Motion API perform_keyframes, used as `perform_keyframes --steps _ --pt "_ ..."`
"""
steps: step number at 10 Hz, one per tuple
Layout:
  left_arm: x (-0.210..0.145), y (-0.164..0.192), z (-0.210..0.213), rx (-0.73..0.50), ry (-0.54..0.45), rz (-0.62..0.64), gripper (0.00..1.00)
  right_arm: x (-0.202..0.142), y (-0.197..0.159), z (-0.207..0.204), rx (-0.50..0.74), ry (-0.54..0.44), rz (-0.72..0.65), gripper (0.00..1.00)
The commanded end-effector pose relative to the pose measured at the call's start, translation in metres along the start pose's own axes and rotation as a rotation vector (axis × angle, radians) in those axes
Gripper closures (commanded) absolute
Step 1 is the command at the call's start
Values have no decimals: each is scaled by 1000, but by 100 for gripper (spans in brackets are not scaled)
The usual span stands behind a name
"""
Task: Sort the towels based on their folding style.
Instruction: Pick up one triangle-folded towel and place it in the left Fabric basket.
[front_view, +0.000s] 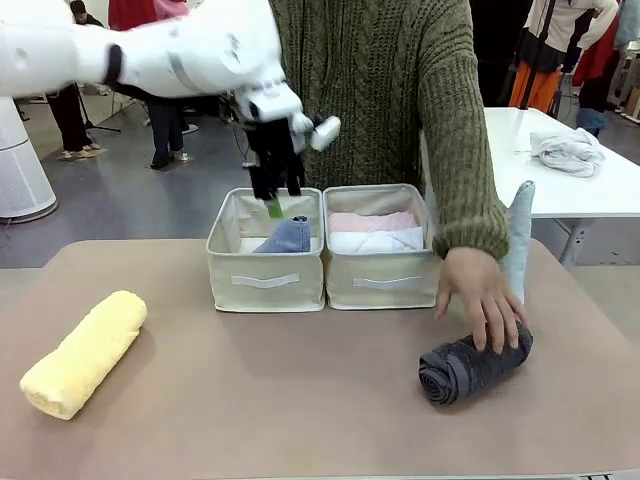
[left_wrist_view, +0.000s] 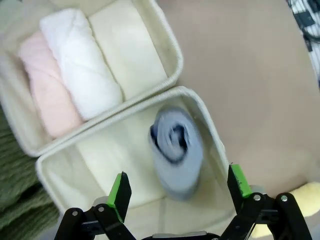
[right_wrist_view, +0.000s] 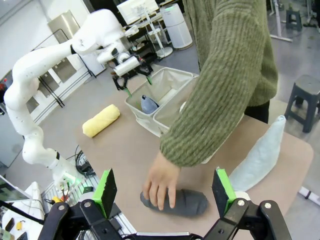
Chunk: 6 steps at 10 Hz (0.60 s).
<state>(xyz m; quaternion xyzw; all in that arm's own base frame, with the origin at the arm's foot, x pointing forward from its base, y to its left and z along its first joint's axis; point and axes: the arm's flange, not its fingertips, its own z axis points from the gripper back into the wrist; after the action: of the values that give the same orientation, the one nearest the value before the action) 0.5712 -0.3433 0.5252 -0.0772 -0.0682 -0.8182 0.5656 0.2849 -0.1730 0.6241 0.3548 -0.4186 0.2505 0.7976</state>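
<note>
My left end effector (front_view: 283, 200) hangs over the left bin (front_view: 265, 283) at the bench's 12 o'clock, jaws spread wide and holding nothing. The lavender-blue cone (left_wrist_view: 177, 150) sits tilted inside that bin just below the pads; it is blurred in the wrist view, so I cannot tell whether it leans on the wall. The right bin (front_view: 380, 285) beside it holds the pink roll (front_view: 370, 221) and the white roll (front_view: 378, 241), side by side. My right end effector (right_wrist_view: 164, 187) is also fully open and empty, looking down on the 4 o'clock corner. My main worry is there: the person's hand (front_view: 485, 300) rests on the dark grey roll (front_view: 470, 365), so reaching for it now risks striking their fingers. I judge it best to hold back until the hand is clear. The pale grey-blue cone (front_view: 518, 240) stands at 2 o'clock, partly hidden behind the person's sleeve, and a brush from that arm or from mine could topple it. On the left side, a careless sideways lift could catch a finger on the soft bin rim and drag the bin. The yellow roll (front_view: 85, 352) lies at 8 o'clock near the bench edge, and an off-centre pinch could send it rolling off. A white-grey cloth bundle (front_view: 567, 150) lies on another table beyond, well apart.
</note>
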Motion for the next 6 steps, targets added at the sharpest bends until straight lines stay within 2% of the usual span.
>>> perform_keyframes --steps 1,4,6 --pt "-58 -81 72 105 -162 -23 0 0 -1 -2 20 -28 14 0" --pt "-134 -155 112 232 -271 117 0 0 -1 -2 20 -28 14 0" --pt "-174 -194 121 282 -295 207 0 0 -1 -2 20 -28 14 0"
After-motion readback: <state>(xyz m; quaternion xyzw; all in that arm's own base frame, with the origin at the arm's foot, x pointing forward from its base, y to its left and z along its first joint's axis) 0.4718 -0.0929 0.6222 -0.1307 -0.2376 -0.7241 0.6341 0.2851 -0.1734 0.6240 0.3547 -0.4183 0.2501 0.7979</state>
